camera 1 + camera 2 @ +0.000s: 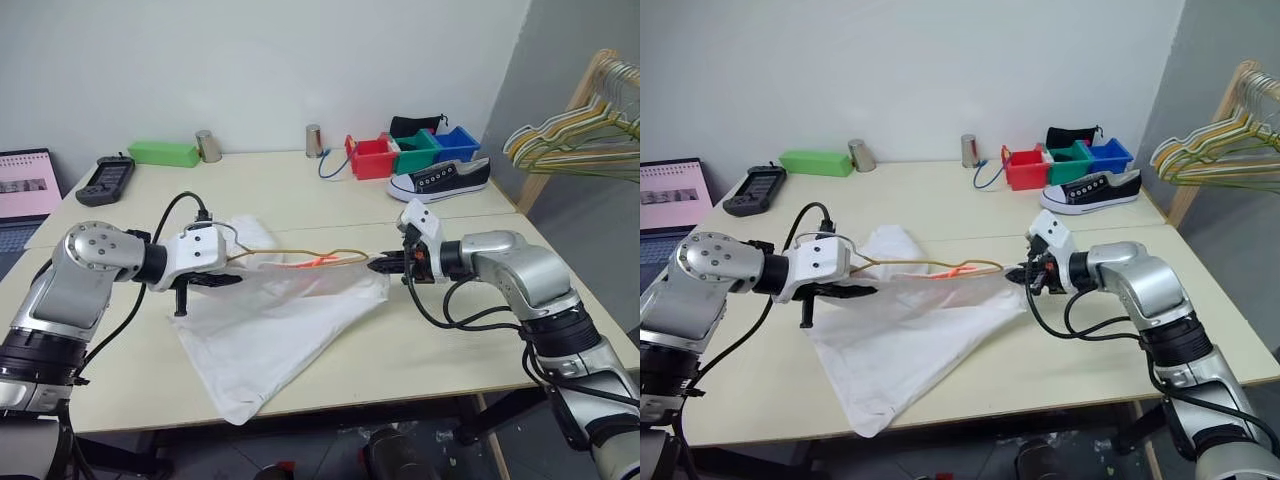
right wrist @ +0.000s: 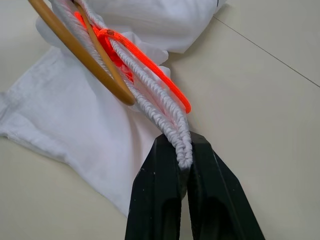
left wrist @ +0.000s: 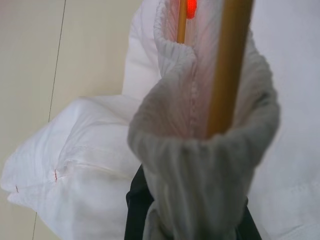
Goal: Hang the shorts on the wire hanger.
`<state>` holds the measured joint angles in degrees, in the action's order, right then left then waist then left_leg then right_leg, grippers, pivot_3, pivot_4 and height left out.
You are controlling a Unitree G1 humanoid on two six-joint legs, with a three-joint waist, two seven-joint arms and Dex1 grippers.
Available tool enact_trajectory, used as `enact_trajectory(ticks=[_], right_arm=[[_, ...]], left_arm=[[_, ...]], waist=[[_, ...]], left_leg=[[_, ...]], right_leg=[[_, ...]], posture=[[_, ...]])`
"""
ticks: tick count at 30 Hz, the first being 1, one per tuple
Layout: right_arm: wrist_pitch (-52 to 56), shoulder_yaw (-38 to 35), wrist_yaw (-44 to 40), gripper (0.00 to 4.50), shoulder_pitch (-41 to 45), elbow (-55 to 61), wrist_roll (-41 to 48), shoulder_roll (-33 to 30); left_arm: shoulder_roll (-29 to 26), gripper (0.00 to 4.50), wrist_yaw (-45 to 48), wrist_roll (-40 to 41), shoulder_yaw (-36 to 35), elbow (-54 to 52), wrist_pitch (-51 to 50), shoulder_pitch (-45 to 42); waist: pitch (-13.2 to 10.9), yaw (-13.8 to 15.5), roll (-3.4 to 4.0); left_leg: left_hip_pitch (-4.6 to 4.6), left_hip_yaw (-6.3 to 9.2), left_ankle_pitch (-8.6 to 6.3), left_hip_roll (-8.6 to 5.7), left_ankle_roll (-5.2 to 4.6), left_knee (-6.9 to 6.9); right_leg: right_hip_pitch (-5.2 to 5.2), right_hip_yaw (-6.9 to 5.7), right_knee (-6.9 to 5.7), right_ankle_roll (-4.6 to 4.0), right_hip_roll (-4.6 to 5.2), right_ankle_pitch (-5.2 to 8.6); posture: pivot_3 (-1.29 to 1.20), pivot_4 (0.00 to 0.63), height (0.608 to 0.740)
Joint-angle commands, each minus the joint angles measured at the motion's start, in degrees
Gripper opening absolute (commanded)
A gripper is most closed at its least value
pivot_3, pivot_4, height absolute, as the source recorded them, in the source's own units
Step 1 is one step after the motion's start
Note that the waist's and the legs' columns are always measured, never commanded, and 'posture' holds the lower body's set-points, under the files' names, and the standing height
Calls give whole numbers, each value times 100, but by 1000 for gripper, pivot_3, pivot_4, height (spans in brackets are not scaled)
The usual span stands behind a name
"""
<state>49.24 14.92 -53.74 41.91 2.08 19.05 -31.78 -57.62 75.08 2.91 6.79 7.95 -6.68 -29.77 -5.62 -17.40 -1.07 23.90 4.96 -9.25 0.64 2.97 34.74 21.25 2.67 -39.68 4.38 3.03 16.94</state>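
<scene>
Gripping the loose white cloth shorts (image 1: 280, 330) by the waistband, both the left gripper (image 1: 232, 280) and right gripper (image 2: 184, 165) risk tugging the thin yellowish-gold wire hanger (image 1: 300, 255) free.

Nothing here can be read. The laptop (image 1: 22, 195) at the far left of the table shows a lit screen with a pinkish window, but its lines are too small to make out. The black handheld device (image 1: 106, 180) beside it has a small display and buttons with no legible marks, and the black sneaker (image 1: 440, 180) by the coloured bins bears no brand I can make out.
</scene>
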Motion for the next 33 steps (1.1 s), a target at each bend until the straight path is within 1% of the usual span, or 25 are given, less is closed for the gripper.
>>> enact_trajectory(ticks=[1,10,18,23,26,29,33], right_arm=[[-117,-117,-3,24,71,322,-113,-280],[5,-9,-83,24,29,1092,-19,-624],[108,9,-69,24,273,1534,-8,-737],[245,73,153,24,689,1557,-100,-535],[151,152,114,24,712,1497,-165,-625],[-107,230,42,24,546,1330,-341,-817],[-154,247,62,24,757,1280,-366,-735]], left_arm=[[-200,0,-83,-253,-36,229,157,-148],[-157,0,-243,-594,237,499,509,-158],[-25,0,-319,-809,479,780,744,-328],[134,0,-215,-817,635,774,823,-534],[217,0,-190,-759,607,804,767,-657],[170,0,-197,-848,602,970,844,-680],[137,0,-253,-985,637,1076,944,-660]], waist=[[0,0,0],[0,-7,0],[0,-25,0],[-1,-69,2],[0,-96,0],[0,-101,0],[-1,-146,2]], left_leg=[[0,0,0,0,0,-1],[2,-2,0,1,0,-7],[2,-4,0,2,0,-10],[1,-8,0,2,0,-11],[3,-5,0,3,0,-12],[5,-7,0,2,0,-15],[5,-9,0,2,0,-24]], right_leg=[[0,0,2,0,0,0],[-1,0,15,1,1,0],[0,-1,20,1,2,0],[1,1,19,1,3,-1],[1,-2,22,1,3,-1],[1,-2,27,1,4,0],[1,-1,34,1,4,0]], posture=[[-244,18,740],[-262,16,740],[-283,20,740],[-292,24,740],[-290,26,740],[-290,26,740],[-284,30,740]])
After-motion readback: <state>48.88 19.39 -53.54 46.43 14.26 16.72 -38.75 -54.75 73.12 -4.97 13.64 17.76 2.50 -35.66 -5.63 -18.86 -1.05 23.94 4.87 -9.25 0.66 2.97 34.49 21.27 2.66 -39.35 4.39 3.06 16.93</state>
